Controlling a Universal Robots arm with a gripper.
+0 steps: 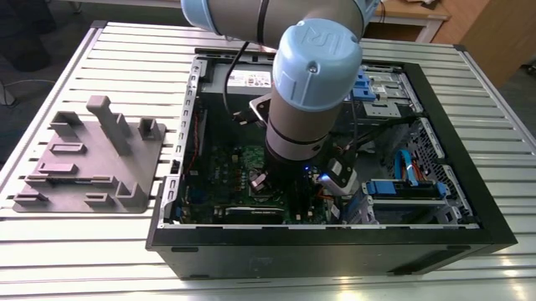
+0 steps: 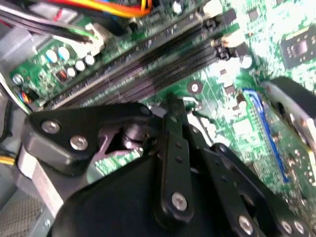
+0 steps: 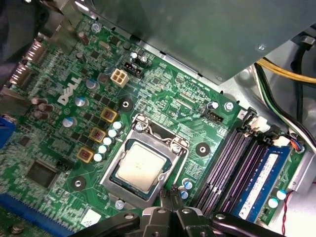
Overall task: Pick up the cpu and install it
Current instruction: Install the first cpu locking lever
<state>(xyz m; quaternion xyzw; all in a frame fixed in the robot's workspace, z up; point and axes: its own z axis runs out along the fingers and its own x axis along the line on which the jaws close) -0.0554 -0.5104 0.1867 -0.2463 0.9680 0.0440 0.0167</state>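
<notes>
Nearest the lens in the first wrist view, the pincer [image 3: 172,210] shows as black linkages whose two fingertips meet in a narrow point; they look drawn together with nothing between them, and they hang just beside the near edge of the socket frame [image 3: 143,163].

Just past those tips lies the cpu [image 3: 139,166], a flat, pale silver square seated level inside the frame on the green motherboard [image 3: 163,89]. It appears already in its place, apart from the pincer.

As a thing to handle, the cpu is judged to be light, thin and rigid, with a smooth metal lid that would slide under a loose grip. Its underside and the socket contacts beneath are likely delicate, so any hold belongs on two opposite side edges, kept level, never pressing down at an angle.

Further off on the board run the dark memory slots [image 3: 229,163], one carrying a blue memory module [image 3: 261,180].

In the exterior view the arm [image 1: 305,94] reaches down into the open computer case [image 1: 452,207], which rests on the slatted desk [image 1: 100,251]. The grey moulded tray [image 1: 88,160] stands beyond, at the exterior view's left.
</notes>
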